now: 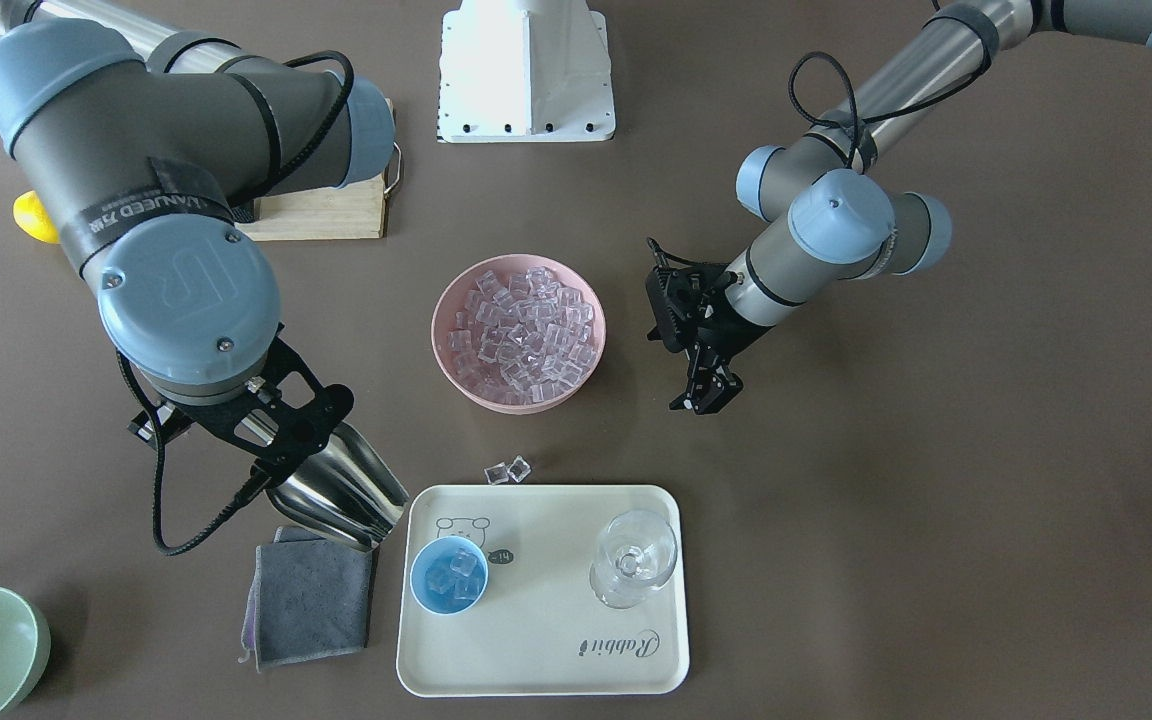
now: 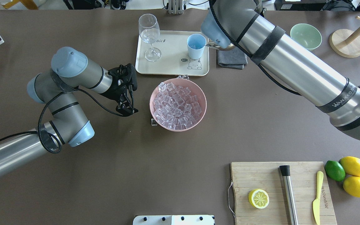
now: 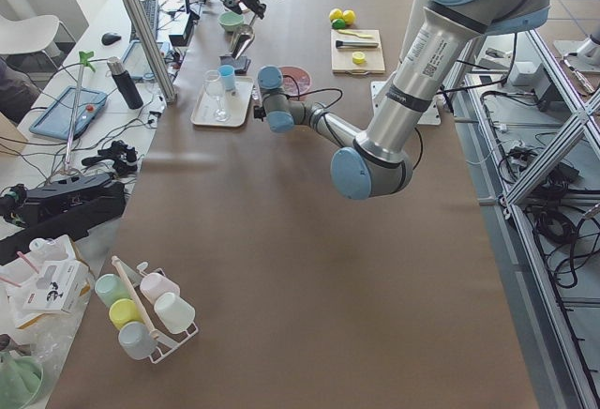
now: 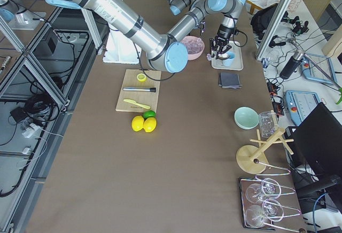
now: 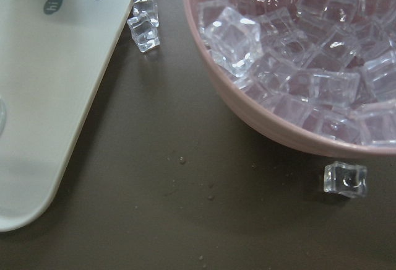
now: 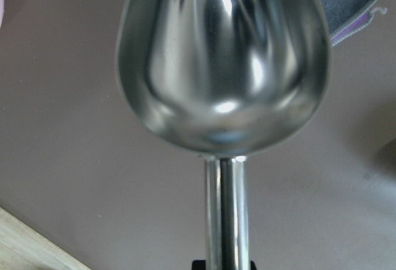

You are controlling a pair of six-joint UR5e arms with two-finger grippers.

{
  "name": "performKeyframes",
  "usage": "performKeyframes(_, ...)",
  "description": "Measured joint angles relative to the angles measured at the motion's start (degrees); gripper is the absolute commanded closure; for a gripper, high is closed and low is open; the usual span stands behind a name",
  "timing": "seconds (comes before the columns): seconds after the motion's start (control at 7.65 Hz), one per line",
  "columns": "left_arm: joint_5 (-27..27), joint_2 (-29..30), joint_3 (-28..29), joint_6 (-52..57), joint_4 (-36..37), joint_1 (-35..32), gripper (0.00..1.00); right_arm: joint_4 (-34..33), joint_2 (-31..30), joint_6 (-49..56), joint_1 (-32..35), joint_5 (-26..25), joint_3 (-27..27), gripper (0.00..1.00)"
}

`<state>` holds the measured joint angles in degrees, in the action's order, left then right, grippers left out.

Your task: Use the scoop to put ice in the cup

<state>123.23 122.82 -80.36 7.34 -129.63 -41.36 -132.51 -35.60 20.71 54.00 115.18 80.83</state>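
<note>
Overhanging the cloth (image 1: 311,600), scoop (image 1: 341,490) hangs beside tray (image 1: 536,660) edge.

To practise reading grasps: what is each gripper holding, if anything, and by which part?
The right gripper holds the scoop by its handle. The left gripper holds nothing.

One cup (image 1: 448,575), one stemmed glass (image 1: 633,558), one tray (image 1: 496,650), one scoop (image 1: 346,490), one grey cloth (image 1: 311,600). Two bowls: a pink bowl (image 1: 521,405) of ice (image 1: 526,335) past counting, a pale-green bowl (image 2: 306,36). Three loose cubes (image 5: 143,22) on the table (image 1: 836,550): two beside the tray, one beside the pink bowl. One cutting board (image 2: 261,175), one half lemon (image 2: 258,198), two whole lemons (image 2: 354,166), one lime (image 2: 334,170), one knife (image 2: 317,197), one steel cylinder (image 2: 288,193)
</note>
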Motion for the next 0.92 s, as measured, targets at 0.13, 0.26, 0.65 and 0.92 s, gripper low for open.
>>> performKeyframes(0.13, 0.3, -0.7, -3.6, -0.1, 5.0, -1.0, 0.01, -0.1, -4.7, -0.5, 1.3, 1.4, 5.8, 1.0)
performKeyframes(0.26, 0.4, -2.5, -7.0, -0.6, 8.7, -1.9, 0.01, 0.1, -9.5, -1.8, 3.3, 3.2, 10.9, 1.0)
performKeyframes(0.65, 0.3, -9.3, -13.1, -10.2, 12.0, -6.1, 0.01, 11.8, -31.7, -18.7, 10.5, 10.6, 24.8, 1.0)
performKeyframes(0.92, 0.6, -12.3, -14.1, -17.5, 12.7, -10.1, 0.01, 20.2, -41.9, -31.9, 13.9, 13.5, 26.7, 1.0)
